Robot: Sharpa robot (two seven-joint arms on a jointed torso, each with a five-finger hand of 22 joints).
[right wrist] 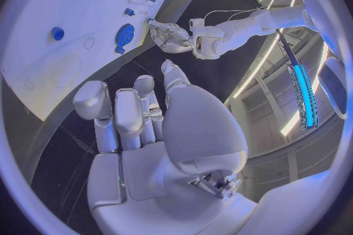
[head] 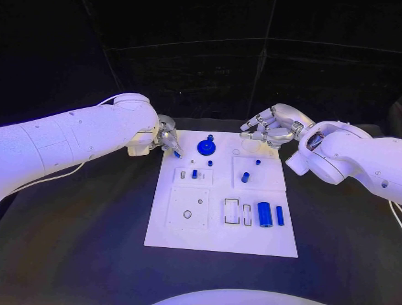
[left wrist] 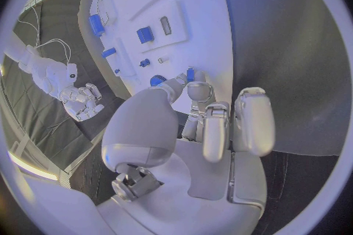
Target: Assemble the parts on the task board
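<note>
A: Where are the parts now?

B: Most sit on the task board [head: 221,236] in the middle of the desk [head: 82,254]; the left hand [head: 167,141] pinches a small blue part [left wrist: 190,74] at the board's far left corner. The right hand [head: 267,129] hovers at the far right corner, fingers apart, holding nothing.

A: How will they handle?

B: Probably light, stiff, smooth plastic, so slippery. I'd pinch the blue cylinder [head: 264,214] across its middle.

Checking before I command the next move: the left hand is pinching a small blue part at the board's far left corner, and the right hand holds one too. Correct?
Not quite. The left hand does pinch a small blue part there, but the right hand holds nothing; the right wrist view shows its fingers bare.
</note>
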